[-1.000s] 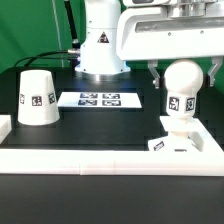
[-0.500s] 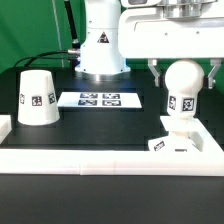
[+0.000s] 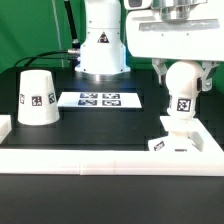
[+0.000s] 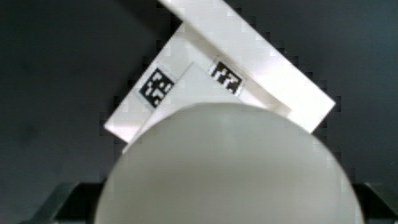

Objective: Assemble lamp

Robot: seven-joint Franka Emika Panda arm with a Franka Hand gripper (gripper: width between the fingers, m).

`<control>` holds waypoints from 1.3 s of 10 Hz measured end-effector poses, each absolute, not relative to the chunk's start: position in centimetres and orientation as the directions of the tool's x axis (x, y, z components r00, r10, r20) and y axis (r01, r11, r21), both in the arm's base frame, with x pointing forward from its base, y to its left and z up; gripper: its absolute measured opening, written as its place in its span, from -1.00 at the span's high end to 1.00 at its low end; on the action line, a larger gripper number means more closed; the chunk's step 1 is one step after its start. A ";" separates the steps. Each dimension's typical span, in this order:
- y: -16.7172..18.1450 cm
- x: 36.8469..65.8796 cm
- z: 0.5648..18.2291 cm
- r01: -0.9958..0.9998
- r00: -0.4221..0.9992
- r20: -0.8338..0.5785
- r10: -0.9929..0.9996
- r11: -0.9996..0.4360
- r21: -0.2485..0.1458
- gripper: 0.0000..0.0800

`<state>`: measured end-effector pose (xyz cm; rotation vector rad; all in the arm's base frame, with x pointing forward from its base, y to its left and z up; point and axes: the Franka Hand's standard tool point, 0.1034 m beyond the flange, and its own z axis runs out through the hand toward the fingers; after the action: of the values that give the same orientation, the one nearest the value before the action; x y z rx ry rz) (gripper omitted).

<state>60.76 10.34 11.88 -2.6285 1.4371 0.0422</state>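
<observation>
The white round-headed bulb (image 3: 183, 95) stands upright on the flat square base (image 3: 185, 143) at the exterior view's right. Its tag faces front and sits upright. My gripper (image 3: 186, 78) comes down from above, with one finger on each side of the bulb's head, shut on it. In the wrist view the bulb's head (image 4: 214, 160) fills the near part between my dark fingers (image 4: 80, 205), with the tagged base (image 4: 196, 70) beyond it. The tapered shade (image 3: 37, 97) stands mouth down at the exterior view's left, well apart from the gripper.
The marker board (image 3: 98, 99) lies flat between the shade and the base. The big white robot body (image 3: 100, 45) stands behind it. A white raised rim (image 3: 90, 158) runs along the front of the black table.
The gripper hand has turned over the bulb. The bulb's tag has shifted toward the exterior view's left and now faces front. The base and the shade have not moved.
</observation>
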 end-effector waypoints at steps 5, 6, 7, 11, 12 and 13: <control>10.2 60.8 11.8 -0.848 0.528 -0.106 -0.842 -0.518 -0.113 -0.68; 10.2 60.8 11.8 -0.816 0.577 -0.099 -0.811 -0.566 -0.118 -0.74; 10.2 60.8 11.9 -0.717 0.696 -0.075 -0.714 -0.686 -0.125 -0.75; 10.1 60.8 11.9 -0.446 0.894 -0.026 -0.447 -0.884 -0.140 -0.75; 10.1 60.8 11.9 -0.405 0.913 -0.020 -0.406 -0.903 -0.141 -0.75; 10.1 60.8 11.9 -0.319 0.947 -0.007 -0.321 -0.937 -0.142 -0.75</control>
<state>60.83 10.08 11.88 -2.9594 0.4889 -0.0252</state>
